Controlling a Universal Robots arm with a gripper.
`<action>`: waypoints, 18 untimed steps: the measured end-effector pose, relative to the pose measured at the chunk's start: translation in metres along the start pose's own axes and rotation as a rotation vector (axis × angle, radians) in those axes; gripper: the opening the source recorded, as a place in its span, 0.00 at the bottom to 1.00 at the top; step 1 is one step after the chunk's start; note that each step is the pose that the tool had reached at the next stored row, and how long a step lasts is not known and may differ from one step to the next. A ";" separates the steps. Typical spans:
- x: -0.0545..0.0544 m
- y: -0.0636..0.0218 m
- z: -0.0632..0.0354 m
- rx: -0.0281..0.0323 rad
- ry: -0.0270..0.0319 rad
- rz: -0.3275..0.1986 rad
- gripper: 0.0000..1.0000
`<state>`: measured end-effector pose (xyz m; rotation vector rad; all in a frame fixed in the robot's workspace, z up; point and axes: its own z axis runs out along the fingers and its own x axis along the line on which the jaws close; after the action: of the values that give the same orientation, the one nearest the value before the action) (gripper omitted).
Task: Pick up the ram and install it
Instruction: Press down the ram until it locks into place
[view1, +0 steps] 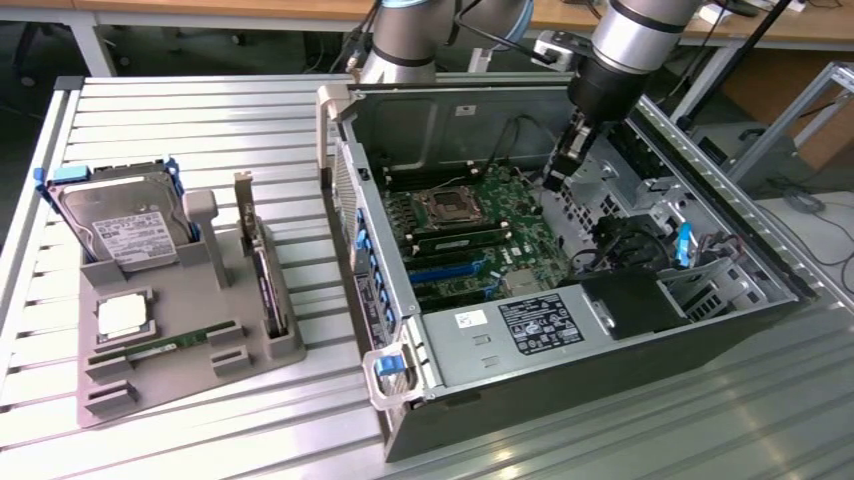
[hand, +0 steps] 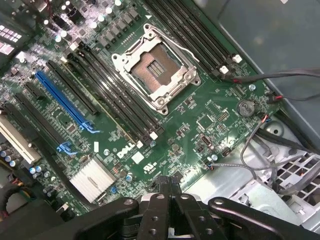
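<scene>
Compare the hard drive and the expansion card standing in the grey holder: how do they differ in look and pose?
The hard drive is a broad silver block with a white label and blue side rails; the expansion card is a thin dark board with a metal bracket. The hard drive leans back, label showing; the expansion card stands upright on its long edge. Both sit in the grey holder.

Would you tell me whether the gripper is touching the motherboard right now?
Apart. In the exterior view the gripper hangs above the motherboard inside the open case; the wrist view shows its shut fingers with the board well below them.
</scene>
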<state>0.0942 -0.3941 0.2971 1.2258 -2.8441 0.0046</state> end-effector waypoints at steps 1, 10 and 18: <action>0.000 0.0000 0.0000 -0.0001 0.0003 0.016 0.11; 0.000 0.0000 0.0001 -0.0005 0.0028 0.111 0.11; 0.000 0.0000 0.0001 0.0007 0.0074 0.230 0.11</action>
<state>0.0943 -0.3941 0.2970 0.8904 -2.9601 0.0179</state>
